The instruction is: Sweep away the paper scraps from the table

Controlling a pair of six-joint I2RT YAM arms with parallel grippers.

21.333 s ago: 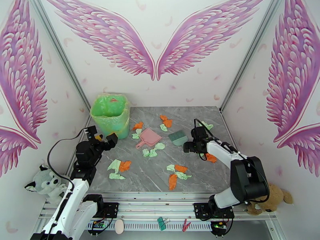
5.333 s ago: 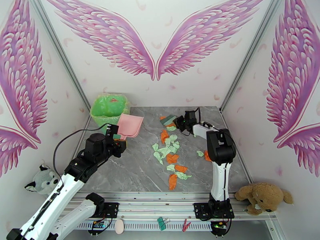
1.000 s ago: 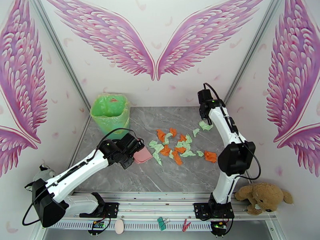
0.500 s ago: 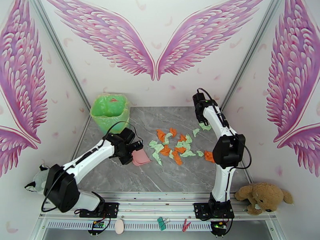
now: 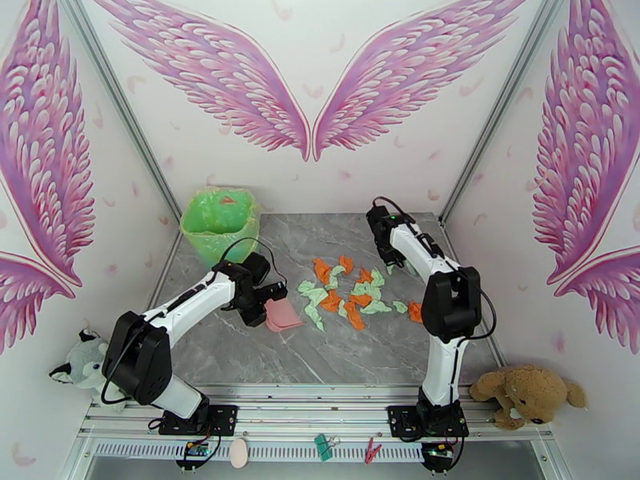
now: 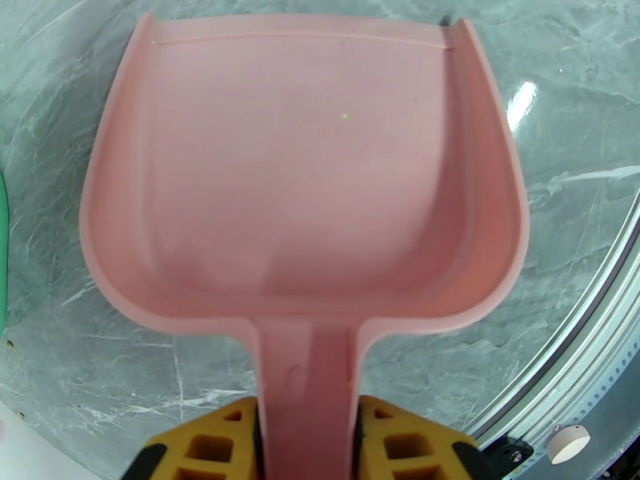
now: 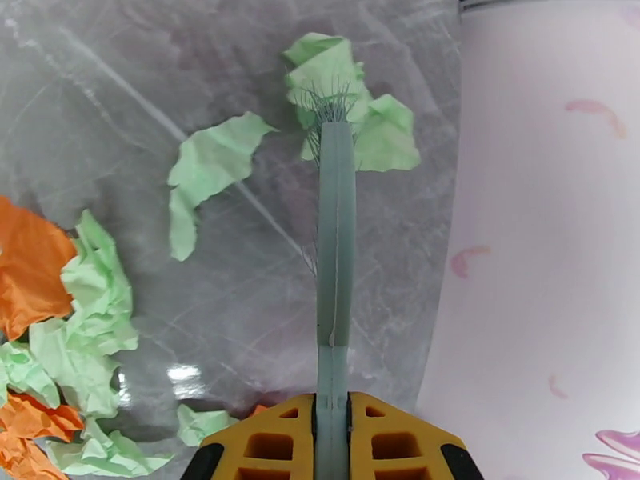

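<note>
On the table (image 5: 320,354), the right gripper (image 7: 332,434), clamped on the brush (image 7: 334,234), has swung onto outlying paper scraps (image 7: 384,138); the left gripper (image 6: 308,430), gripping the dustpan (image 6: 304,178), awaits the pile.

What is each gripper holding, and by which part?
The left gripper clamps the pink dustpan by its handle; the right gripper clamps the teal hand brush by the end opposite its bristles.

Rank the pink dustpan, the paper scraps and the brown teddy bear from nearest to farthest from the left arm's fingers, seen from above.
1. Pink dustpan, held by its handle.
2. Paper scraps, mid-table, to the right.
3. Brown teddy bear, far off at the near right.
</note>
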